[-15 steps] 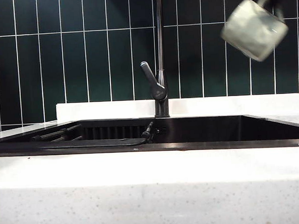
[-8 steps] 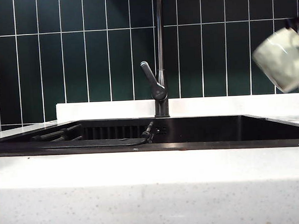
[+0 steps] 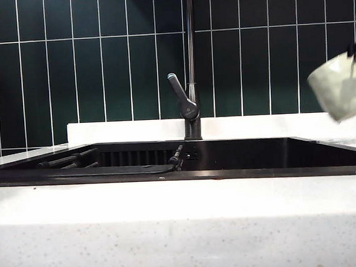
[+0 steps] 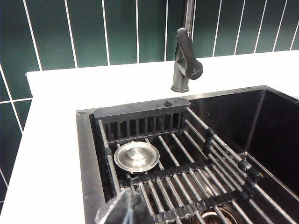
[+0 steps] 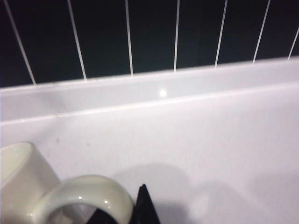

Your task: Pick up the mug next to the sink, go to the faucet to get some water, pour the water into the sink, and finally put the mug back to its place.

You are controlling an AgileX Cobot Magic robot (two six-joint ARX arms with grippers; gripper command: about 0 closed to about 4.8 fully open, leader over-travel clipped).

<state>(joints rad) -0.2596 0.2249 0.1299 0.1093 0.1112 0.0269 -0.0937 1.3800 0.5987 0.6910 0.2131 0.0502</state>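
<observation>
The cream mug (image 3: 336, 86) hangs tilted in the air at the far right of the exterior view, above the countertop beside the black sink (image 3: 238, 155). My right gripper (image 5: 122, 212) is shut on its loop handle (image 5: 88, 198), with a black fingertip (image 5: 144, 207) beside the loop; white counter lies below. The dark faucet (image 3: 190, 62) with its grey lever (image 3: 178, 91) stands behind the sink's middle. My left gripper (image 4: 125, 211) is shut and empty, held up in front of the sink. No water shows.
A dark bar rack (image 4: 201, 163) lies across the sink's top, with a round steel drain stopper (image 4: 136, 156) on it. The white speckled countertop (image 3: 182, 228) surrounds the basin, and dark green tiles (image 3: 104, 71) form the back wall.
The mug in my right gripper has swung down and to the right, from high up to lower at the view's right edge. The left arm has kept still.
</observation>
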